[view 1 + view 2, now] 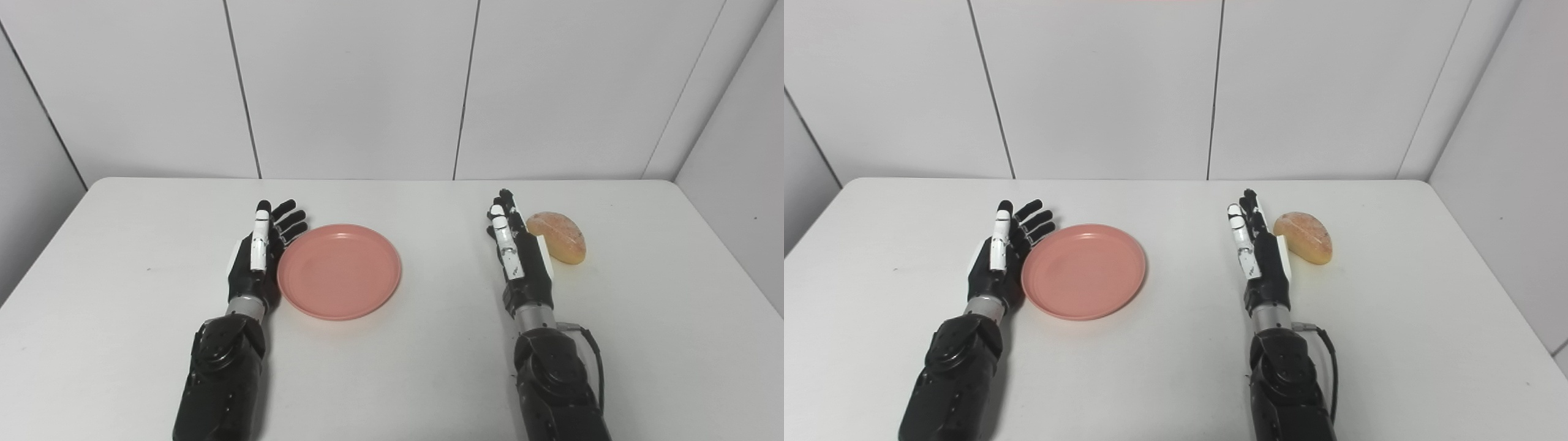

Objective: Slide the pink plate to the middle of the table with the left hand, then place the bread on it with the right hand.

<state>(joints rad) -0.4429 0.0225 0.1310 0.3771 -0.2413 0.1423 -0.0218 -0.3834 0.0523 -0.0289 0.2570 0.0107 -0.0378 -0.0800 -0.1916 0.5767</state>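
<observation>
Pink and round, the shallow plastic plate lies flat on the white table, a little left of the table's middle and nothing on it. Right at its left rim stands the left hand, black with a white strip along one finger, set edge-on to the table with its fingers stretched out and spread, grasping nothing; the palm side looks to be against the rim, though actual contact is hard to call. Over on the right, the golden-brown crescent of bread rests on the table, well apart from the plate. Just beside its left edge is the right hand, fingers straight and together, released, holding nothing.
</observation>
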